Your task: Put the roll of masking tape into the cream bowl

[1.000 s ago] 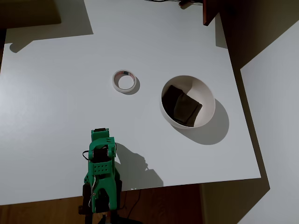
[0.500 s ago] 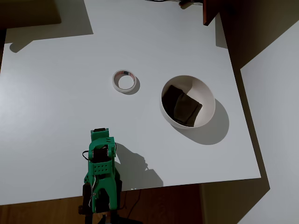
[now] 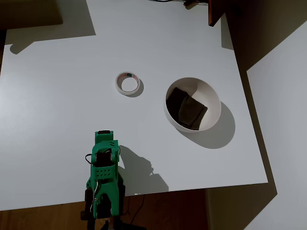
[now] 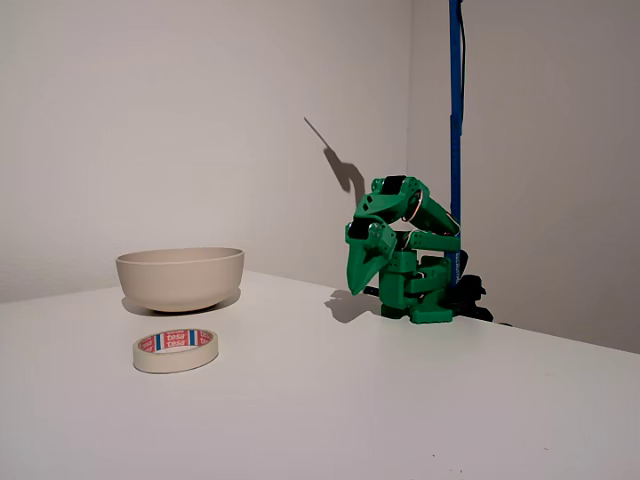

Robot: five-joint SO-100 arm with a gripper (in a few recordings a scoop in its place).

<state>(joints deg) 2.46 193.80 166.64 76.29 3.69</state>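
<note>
Your gripper (image 4: 358,285) sits folded with fingers pressed together, so reaching for the flat tape (image 3: 127,83) unopened risks shoving it away from the bowl (image 3: 215,103).

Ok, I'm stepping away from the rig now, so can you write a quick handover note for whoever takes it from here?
Gripper: folded down near the arm's base, holding nothing; jaws look closed, but I cannot tell for sure.
Roll of masking tape: lying flat on the white table, apart from the bowl, to its left in the overhead view.
Cream bowl: upright, with only a dark folded patch inside.
Done: nothing yet.
Left: reach to the tape, grasp it, carry it over and release it in the bowl.
</note>
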